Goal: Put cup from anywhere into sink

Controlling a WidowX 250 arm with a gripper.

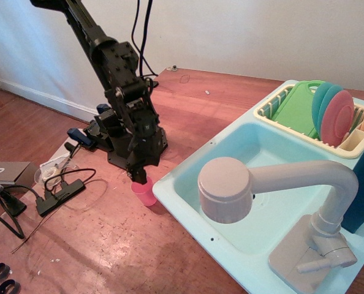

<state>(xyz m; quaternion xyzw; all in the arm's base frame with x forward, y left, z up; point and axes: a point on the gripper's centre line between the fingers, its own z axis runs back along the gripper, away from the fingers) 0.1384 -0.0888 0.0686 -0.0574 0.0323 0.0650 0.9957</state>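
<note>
The pink translucent cup (pixel 145 193) stands upright on the wooden tabletop just left of the sink's near-left corner. My black gripper (pixel 141 179) points straight down with its fingertips lowered into the cup's mouth and rim; whether the fingers are shut on the rim cannot be told. The aqua-blue sink (pixel 188 196) fills the right side, with its basin open and a big grey-beige faucet (pixel 231 187) reaching over it from the front right.
A cream dish rack (pixel 274 110) at the sink's far end holds a green board and pink and teal plates (pixel 336 116). The arm's black base (pixel 133 144) stands behind the cup. Cables and a power strip (pixel 56 193) lie at the left.
</note>
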